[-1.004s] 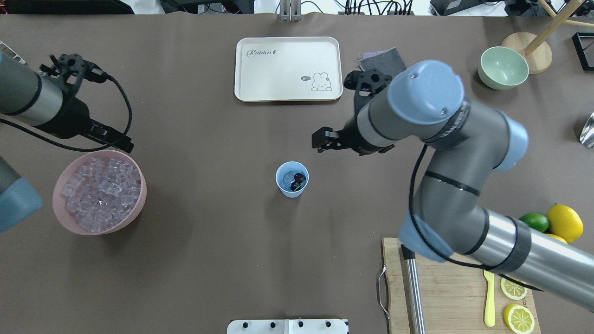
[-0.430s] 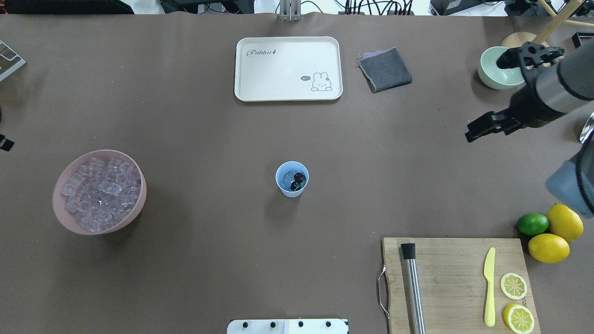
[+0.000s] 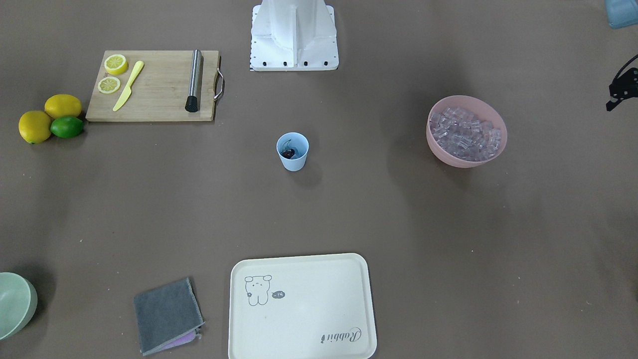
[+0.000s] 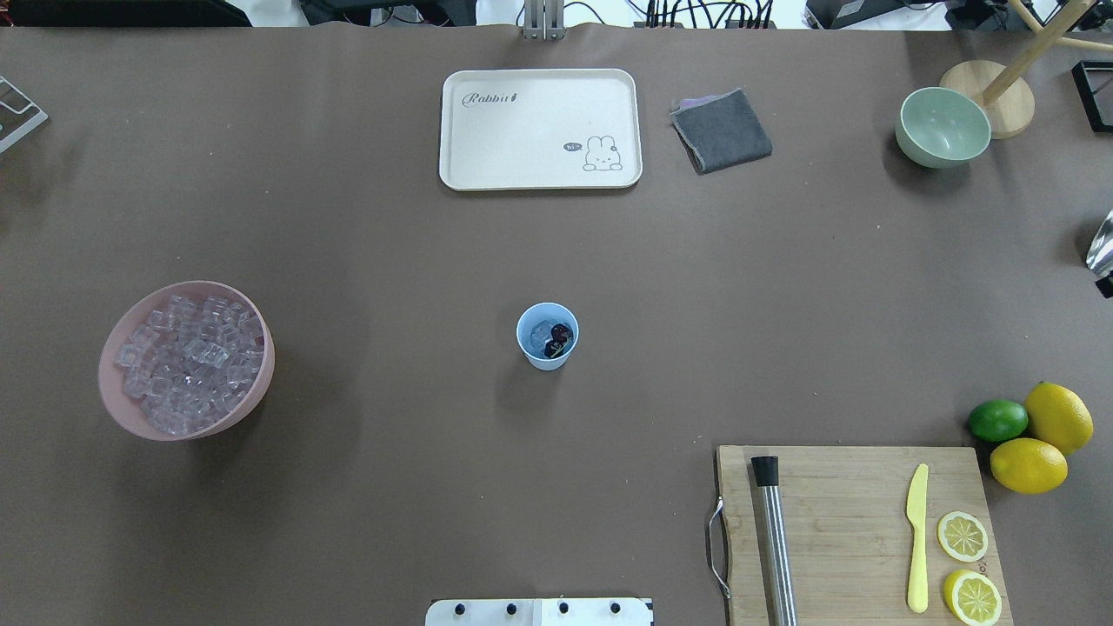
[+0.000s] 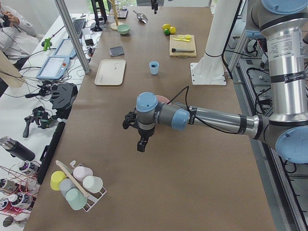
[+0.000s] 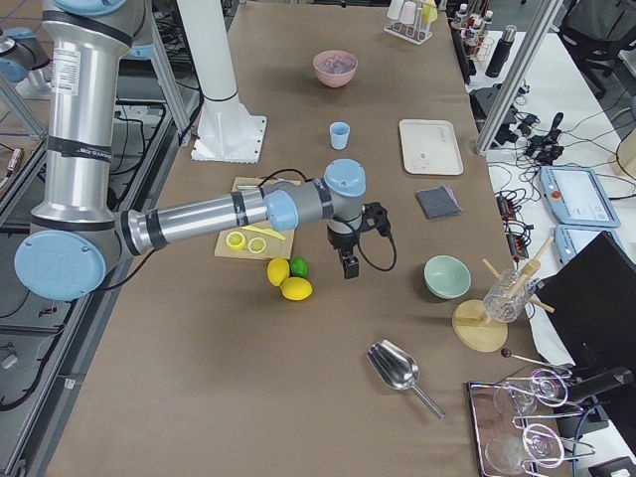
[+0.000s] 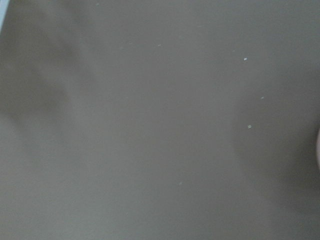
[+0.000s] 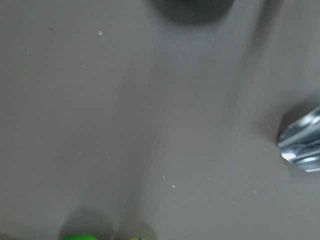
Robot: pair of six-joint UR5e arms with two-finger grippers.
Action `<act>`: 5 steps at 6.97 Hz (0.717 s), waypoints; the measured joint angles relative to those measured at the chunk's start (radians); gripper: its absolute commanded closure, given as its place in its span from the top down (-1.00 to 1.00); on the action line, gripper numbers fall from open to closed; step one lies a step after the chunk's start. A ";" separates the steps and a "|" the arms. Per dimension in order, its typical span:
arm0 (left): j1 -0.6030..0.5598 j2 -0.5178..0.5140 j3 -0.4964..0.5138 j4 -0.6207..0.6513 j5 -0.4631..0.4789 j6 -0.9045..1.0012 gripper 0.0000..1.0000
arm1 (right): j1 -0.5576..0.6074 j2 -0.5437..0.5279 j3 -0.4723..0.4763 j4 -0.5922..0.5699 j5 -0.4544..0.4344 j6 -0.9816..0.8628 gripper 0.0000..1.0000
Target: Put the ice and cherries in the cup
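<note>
**Q:** Locating the small light blue plastic cup (image 4: 548, 362): where does it stand?

**A:** Upright at mid-table on the brown tabletop (image 4: 391, 261). The glossy dark red cherries (image 4: 559, 337) and one clear cube of ice (image 4: 540, 331) lie inside it, touching each other.

**Q:** What surrounds it?

**A:** All other items are well apart from the cup.
- On the robot's left is a wide pink bowl (image 4: 111, 348) heaped with more ice (image 4: 187, 361).
- On the far side is a cream rectangular tray (image 4: 539, 104) with a rabbit print. A folded grey cloth (image 4: 721, 130) lies beside it, and a pale green bowl (image 4: 943, 127) stands further right.
- On the near right is a wooden cutting board (image 4: 843, 513). It carries a steel rod with a black tip (image 4: 773, 539), a yellow plastic knife (image 4: 916, 539) and two lemon slices (image 4: 963, 536).
- A green lime (image 4: 997, 420) and two yellow lemons (image 4: 1057, 417) touch one another just off the board's corner.

**Q:** What is the gripper status?

**A:** The left gripper (image 5: 141, 144) hangs above the table just beside the pink bowl, on the side away from the cup. The right gripper (image 6: 350, 266) hangs just beside the lime and lemons, between them and the pale green bowl. A steel scoop (image 6: 397, 370) lies toward the table's end on that side. Whether either pair of jaws is parted or closed cannot be told from these views.
</note>
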 measured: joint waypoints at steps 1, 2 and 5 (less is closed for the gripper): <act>-0.023 0.003 0.001 0.012 -0.001 0.008 0.95 | 0.054 -0.039 -0.021 0.005 0.001 -0.085 1.00; -0.037 0.004 0.001 0.012 0.000 0.015 0.95 | 0.091 -0.061 -0.030 0.008 0.001 -0.128 1.00; -0.045 0.004 0.008 -0.007 0.005 0.019 0.95 | 0.130 -0.079 -0.037 0.009 0.000 -0.151 1.00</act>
